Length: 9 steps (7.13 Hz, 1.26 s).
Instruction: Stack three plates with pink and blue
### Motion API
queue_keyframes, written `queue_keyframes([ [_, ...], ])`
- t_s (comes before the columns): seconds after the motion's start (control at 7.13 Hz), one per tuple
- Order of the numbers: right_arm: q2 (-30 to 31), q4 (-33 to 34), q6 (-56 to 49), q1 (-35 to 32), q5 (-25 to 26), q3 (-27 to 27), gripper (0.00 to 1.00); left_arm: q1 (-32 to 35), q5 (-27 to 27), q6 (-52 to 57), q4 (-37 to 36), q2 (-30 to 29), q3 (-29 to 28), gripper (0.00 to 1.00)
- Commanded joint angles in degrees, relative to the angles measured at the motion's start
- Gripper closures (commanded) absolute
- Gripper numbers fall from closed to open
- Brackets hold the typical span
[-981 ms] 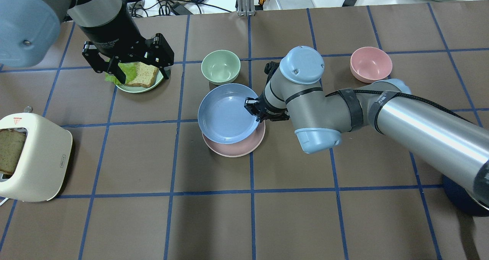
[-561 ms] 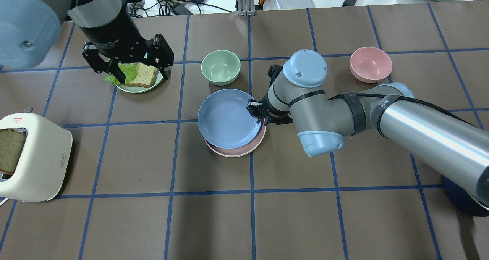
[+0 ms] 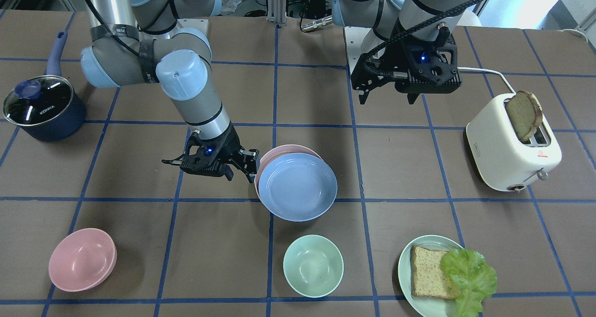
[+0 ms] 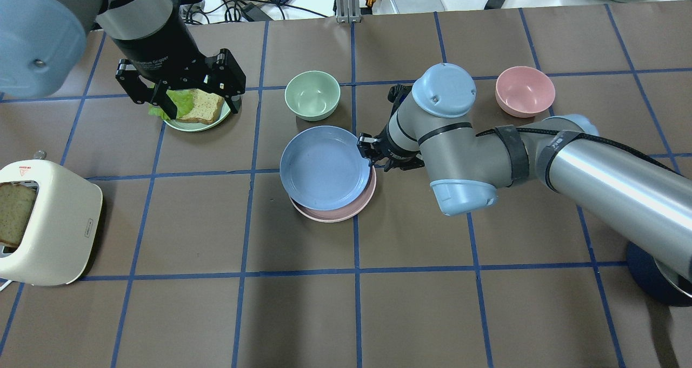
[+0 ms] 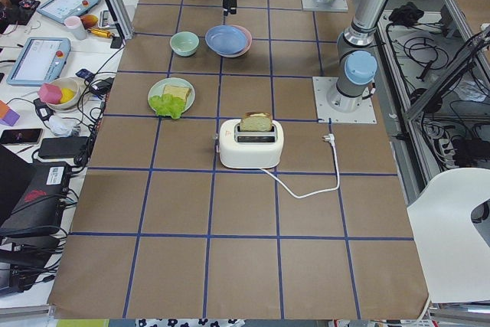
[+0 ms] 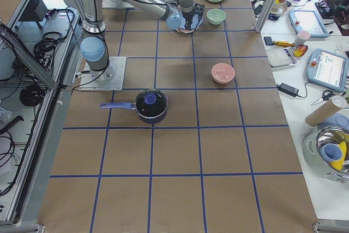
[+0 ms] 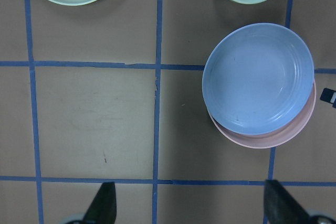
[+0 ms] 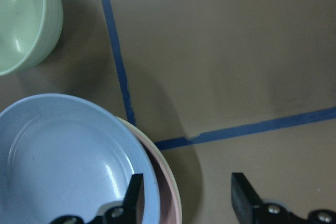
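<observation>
The light blue plate (image 4: 324,168) lies flat on the pink plate (image 4: 346,212), shifted a little toward the far side. Both also show in the front view, blue plate (image 3: 298,186) over pink plate (image 3: 284,149). I cannot make out the cream-white plate; it may be hidden under the stack. My right gripper (image 4: 370,154) is open at the stack's right edge. In the right wrist view one finger (image 8: 131,198) hangs over the blue plate's rim (image 8: 63,161) and the other is beyond it. My left gripper (image 4: 200,100) is open and empty, held high over the bare table between the toaster and the stack.
A mint bowl (image 4: 312,94) stands just behind the stack. A pink bowl (image 4: 524,89) is at the far right. A mint plate with bread and lettuce (image 4: 197,120) sits at the far left. A cream toaster (image 4: 48,222) stands at the left, a dark pot (image 3: 42,105) near the right arm's base.
The blue plate came down from a tilted hold to lie flat on the pink plate. My right gripper let go of its rim and drew back to the right. The left arm stayed still.
</observation>
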<state>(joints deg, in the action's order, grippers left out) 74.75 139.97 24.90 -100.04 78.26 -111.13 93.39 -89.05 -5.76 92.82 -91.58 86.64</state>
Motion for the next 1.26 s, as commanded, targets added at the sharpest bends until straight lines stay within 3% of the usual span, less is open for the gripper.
queue_keyframes([
  [0.0,2.8,-8.3,-11.7,6.5,0.6,3.4,0.29,0.0,0.1,-0.1,0.0,0.0,-0.1,0.00],
  [0.28,3.9,-28.3,-24.0,13.1,4.8,14.6,0.21,0.0,0.2,-0.2,0.0,0.0,-0.1,0.00],
  [0.42,3.9,-37.1,-25.0,13.5,6.3,20.5,0.21,0.0,0.1,-0.2,0.0,0.0,-0.1,0.00],
  [0.7,4.3,-40.5,-32.9,13.8,7.3,28.3,0.00,0.0,0.2,-0.3,0.0,0.0,-0.2,0.00],
  [0.98,5.3,-53.1,-27.7,12.9,7.3,36.8,0.00,0.0,0.2,-0.3,0.0,0.0,-0.2,0.00],
  [1.12,5.7,-53.8,-24.1,12.5,7.2,37.5,0.00,0.0,0.2,-0.3,0.0,0.0,-0.2,0.00],
])
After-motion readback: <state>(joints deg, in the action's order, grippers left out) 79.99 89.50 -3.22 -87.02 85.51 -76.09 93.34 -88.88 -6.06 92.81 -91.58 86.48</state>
